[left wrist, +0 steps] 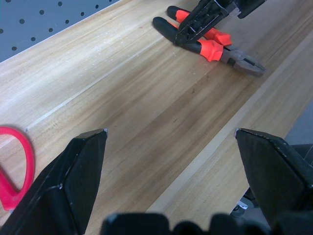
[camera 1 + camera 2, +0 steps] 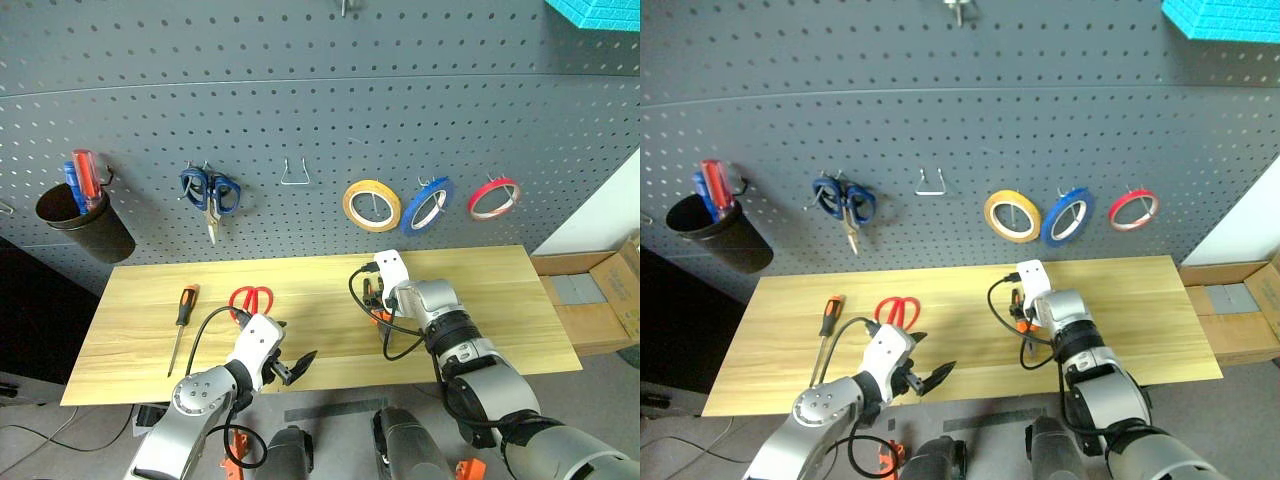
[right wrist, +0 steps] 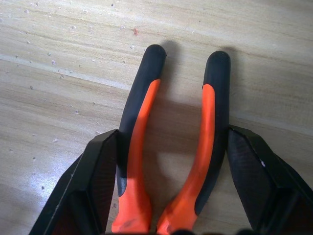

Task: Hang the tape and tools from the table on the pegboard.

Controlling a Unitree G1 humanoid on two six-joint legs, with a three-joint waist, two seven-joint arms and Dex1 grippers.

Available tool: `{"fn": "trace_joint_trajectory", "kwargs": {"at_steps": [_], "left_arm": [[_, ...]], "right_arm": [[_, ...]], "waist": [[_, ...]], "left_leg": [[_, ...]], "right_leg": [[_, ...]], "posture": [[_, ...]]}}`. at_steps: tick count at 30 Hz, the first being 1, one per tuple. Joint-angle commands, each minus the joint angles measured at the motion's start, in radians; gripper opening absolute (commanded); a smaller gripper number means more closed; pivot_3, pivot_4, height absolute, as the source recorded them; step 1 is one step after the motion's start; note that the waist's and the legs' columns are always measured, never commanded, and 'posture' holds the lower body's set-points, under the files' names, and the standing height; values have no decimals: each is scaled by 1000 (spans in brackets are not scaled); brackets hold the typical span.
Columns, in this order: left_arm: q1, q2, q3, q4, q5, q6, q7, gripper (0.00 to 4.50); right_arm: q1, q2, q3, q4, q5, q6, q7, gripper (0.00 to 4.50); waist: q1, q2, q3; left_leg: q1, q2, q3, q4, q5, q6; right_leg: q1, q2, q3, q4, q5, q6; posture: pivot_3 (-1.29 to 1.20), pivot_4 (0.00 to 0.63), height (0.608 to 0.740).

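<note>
I see the right gripper [image 3: 168, 161] angled steeply down onto the table [image 2: 480, 290], its fingers [image 3: 98, 176] bracketing both handles of the pliers [image 3: 171, 147], clamped against them. The left gripper [image 1: 171, 147] hangs wide open above the near table edge, beside the red-handled scissors [image 2: 252, 298].

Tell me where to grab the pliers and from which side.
Grip the pliers across both handles, from above, near the middle of the grips. They lie flat on the table with the handles spread in a narrow V, so fingers outside each handle squeeze them together. The right claw already straddles them this way.
</note>
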Motion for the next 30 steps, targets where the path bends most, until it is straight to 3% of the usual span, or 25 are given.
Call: {"fn": "trace_joint_trajectory", "kwargs": {"at_steps": [1, 3, 7, 12, 16, 22, 30], "left_arm": [[-4, -5, 2, -34, -20, -5, -10, 4500], [-11, -6, 0, -29, -15, -12, -9, 4500], [17, -16, 18, -88, -35, 1, 4, 4500], [163, -26, 44, -293, -191, 109, -22, 4500], [235, -54, 100, -442, -285, 189, 49, 4500], [209, -84, 162, -546, -358, 264, 144, 4500], [-39, -68, 258, -438, -388, 302, 198, 4500]], "right_arm": [[7, 3, 1, 13, 2, -4, 7, 2817], [28, -10, 40, -63, 11, -58, 96, 2817], [147, -152, 239, -404, -9, -254, 392, 2817], [267, -268, 240, -800, 73, -259, 524, 2817], [245, -172, 166, -971, 151, -254, 448, 2817], [142, -17, 132, -1015, 156, -346, 326, 2817], [-97, 49, 77, -752, 23, -774, 114, 2817]], "waist": [[0, 0, 0], [0, 0, 0], [2, 0, 0], [3, -2, -3], [4, -3, -4], [30, -8, -12], [58, -14, -18]], "left_leg": [[0, 0, 0, 0, 0, 0], [0, 0, 0, 0, 0, 0], [-1, -1, 0, -3, 0, 0], [-4, -1, 0, -10, 0, -2], [-7, 1, 0, -13, 1, -7], [-9, -1, -4, -11, 4, -13], [-11, -3, -4, -10, 7, -18]], "right_leg": [[0, 0, 0, 0, 0, 0], [0, 0, 0, 0, 0, 0], [-1, 0, 0, -3, -1, 1], [-4, -3, 0, -9, -2, 3], [-5, -2, 1, -14, -2, 3], [-6, -2, -2, -13, -1, 3], [-6, 0, -6, -13, 0, 4]], "posture": [[10, 246, 740], [7, 231, 740], [-6, 206, 740], [-9, 172, 740], [-5, 151, 740], [19, 141, 740], [53, 146, 740]]}}
